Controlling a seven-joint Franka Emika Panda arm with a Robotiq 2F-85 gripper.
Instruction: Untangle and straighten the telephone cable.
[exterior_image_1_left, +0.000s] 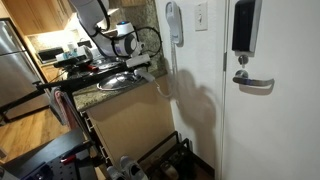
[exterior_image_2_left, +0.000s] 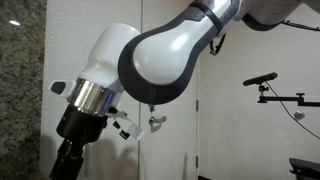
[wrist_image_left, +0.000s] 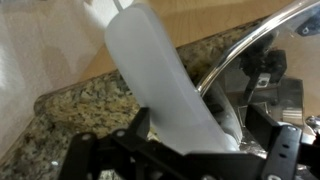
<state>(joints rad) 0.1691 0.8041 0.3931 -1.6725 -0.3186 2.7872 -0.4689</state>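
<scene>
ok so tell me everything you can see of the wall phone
The wall phone is a slim white handset with rounded ends, plastic by the look. It hangs upright on the pale wall, right beside the light switch plate. A thin pale cable seems to drop from its lower end down the wall, but it is too fine to trace. Nothing else touches the phone, and it is too small here to make out any buttons or markings.

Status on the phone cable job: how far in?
Done: the reach. The handset is on the wall, the telephone cable running from the wall to the counter edge. In hand: gripper open, over the counter, the cable's white end between the fingers. Left: grasp, untangle, straighten.
</scene>
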